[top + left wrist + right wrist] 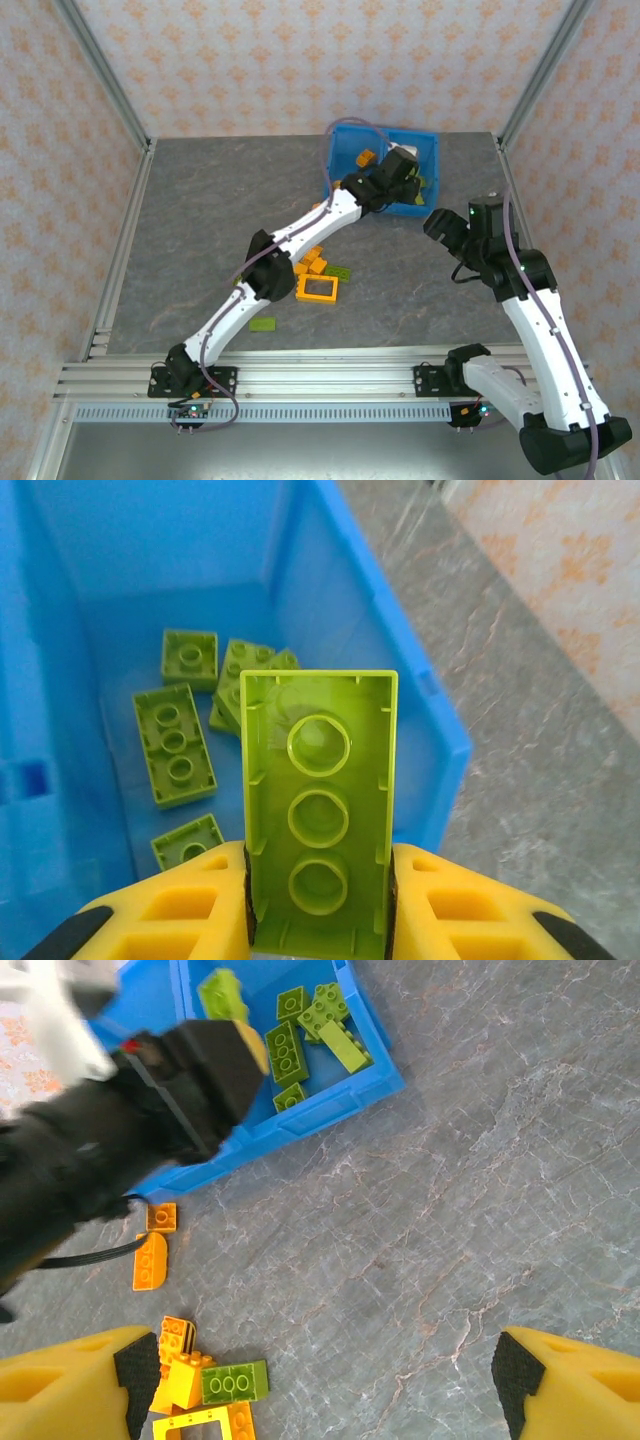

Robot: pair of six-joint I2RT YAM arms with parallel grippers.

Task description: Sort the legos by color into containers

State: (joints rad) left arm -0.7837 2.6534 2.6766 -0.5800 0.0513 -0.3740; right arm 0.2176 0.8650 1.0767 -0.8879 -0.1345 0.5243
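My left gripper (pixel 318 905) is shut on a long lime green brick (pixel 320 810), hollow underside facing the camera, held above the right compartment of the blue bin (pixel 440 730). Several green bricks (pixel 175 742) lie on that compartment's floor. In the top view the left gripper (pixel 405 172) hangs over the blue bin (pixel 428 145), whose left compartment holds an orange brick (pixel 365 158). My right gripper (pixel 325 1380) is open above bare table. Loose orange bricks (pixel 152 1260), a green brick (pixel 235 1382) and the orange frame (pixel 318 289) lie on the table.
Another lime green brick (pixel 263 324) lies near the front edge by the left arm. A metal rail (pixel 300 378) runs along the near edge. Patterned walls close off the back and sides. Grey table (pixel 470 1210) lies open to the right of the pile.
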